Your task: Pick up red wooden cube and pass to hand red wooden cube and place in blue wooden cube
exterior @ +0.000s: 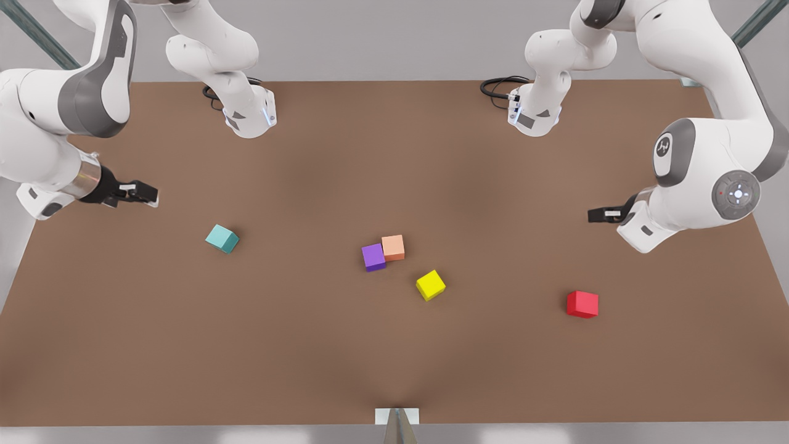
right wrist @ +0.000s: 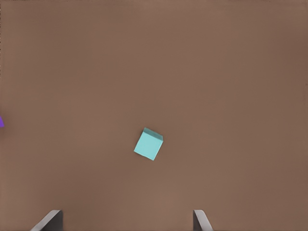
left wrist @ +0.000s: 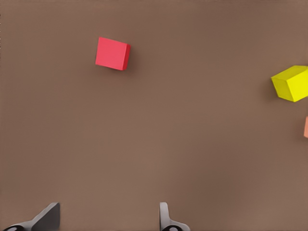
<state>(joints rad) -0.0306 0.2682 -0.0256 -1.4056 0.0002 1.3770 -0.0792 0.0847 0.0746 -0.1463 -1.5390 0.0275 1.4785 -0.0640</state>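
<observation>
My left gripper [exterior: 593, 215], fingers apart, is hovering near the red wooden cube [exterior: 582, 304] at lower right. I am not yet lined up squarely with its faces. My right gripper [exterior: 148, 194], also apart, is waiting near the blue wooden cube [exterior: 222, 238].

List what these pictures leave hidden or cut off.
- Salmon-orange cube: cut by the left wrist view's edge; only a sliver shows.
- Purple cube: likewise cut off in the right wrist view.
- Left gripper, above the table near the red wooden cube: only the tips of its spread fingers enter the frame.
- Right gripper, near the blue wooden cube: likewise.
</observation>
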